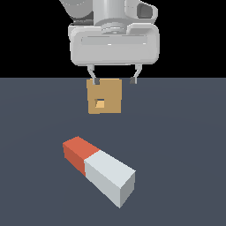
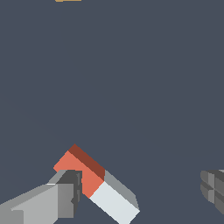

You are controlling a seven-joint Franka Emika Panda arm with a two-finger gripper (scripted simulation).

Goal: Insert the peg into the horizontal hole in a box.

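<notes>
The peg (image 1: 99, 170) lies flat on the dark floor, its red-orange end toward the exterior view's left and its pale grey-white part toward the right. The tan box (image 1: 104, 96) stands farther back, with its small square hole (image 1: 100, 104) facing the camera. My gripper (image 1: 113, 80) hangs high above the floor, open and empty. One of its fingertips (image 1: 93, 80) overlaps the box's top corner in that picture. In the wrist view the peg (image 2: 96, 183) shows below, partly behind one finger (image 2: 65, 197). The gripper (image 2: 140, 189) is spread wide, and only a sliver of the box (image 2: 68, 1) shows at the edge.
The dark grey floor (image 1: 185, 132) stretches across the scene, with a black background behind it. Nothing else shows besides the peg and the box.
</notes>
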